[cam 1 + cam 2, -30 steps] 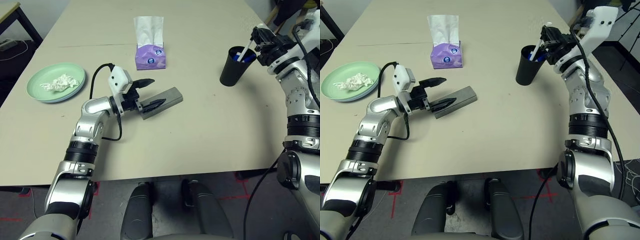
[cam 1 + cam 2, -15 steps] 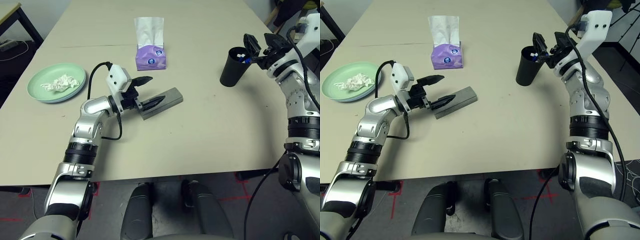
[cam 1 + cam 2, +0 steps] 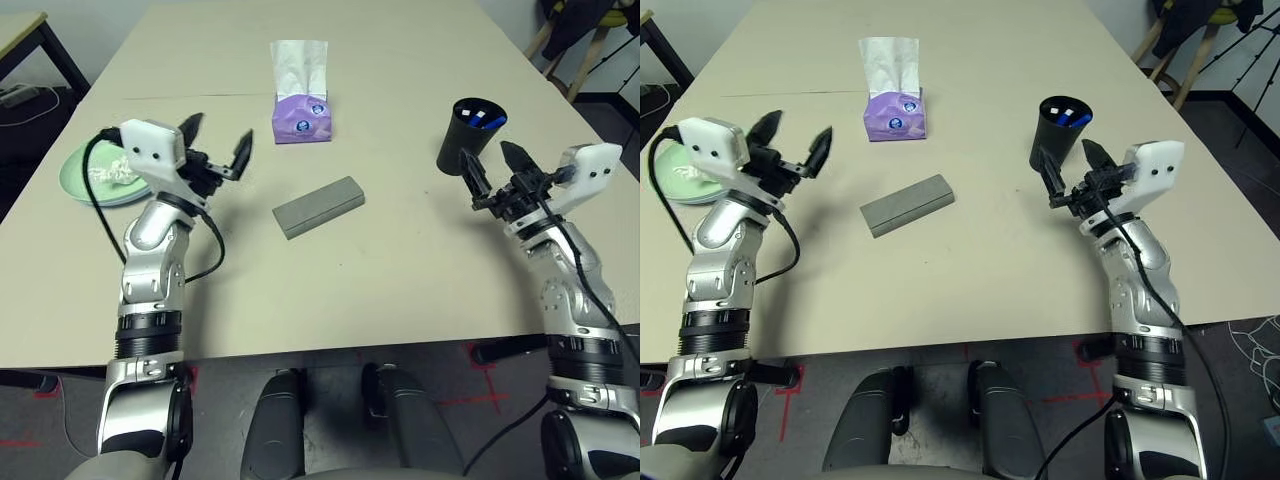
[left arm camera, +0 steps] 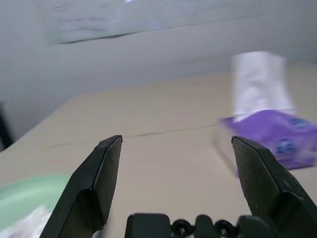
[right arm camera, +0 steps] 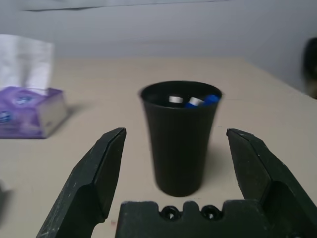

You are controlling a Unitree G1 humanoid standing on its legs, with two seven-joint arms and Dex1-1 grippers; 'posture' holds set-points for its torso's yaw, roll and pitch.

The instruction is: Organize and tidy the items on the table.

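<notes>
Two grippers are hovering above the table (image 3: 400,270), both spread wide and carrying nothing. Left gripper (image 3: 215,145) is hanging between the plates (image 3: 75,180) and the tissue box (image 3: 299,110), its fingers (image 4: 94,183) framing bare tabletop. Right gripper (image 3: 492,172) is pointing at the black cup (image 3: 468,132), which is standing just beyond its fingers (image 5: 94,178) and holding white and blue items whose kind cannot be told. Plates are sitting stacked at the table's left edge, largely hidden behind the left wrist, with the tissue wad (image 3: 118,170) lying on top. Grey case (image 3: 318,207) is lying closed and slantwise at mid-table, apart from both grippers. Sunglasses are not being identified anywhere on the tabletop, so whether they are inside the case cannot be told.

Judged from this layout, the arms are moving between steps: the case is shut, the cup is loaded, and the wad is remaining as the evident loose item. A reasonable next move is calling for the left gripper to swing toward the plates, descend over the wad and close gently, since the crumpled paper is likely to compress and slip. No bin is appearing for it.
</notes>
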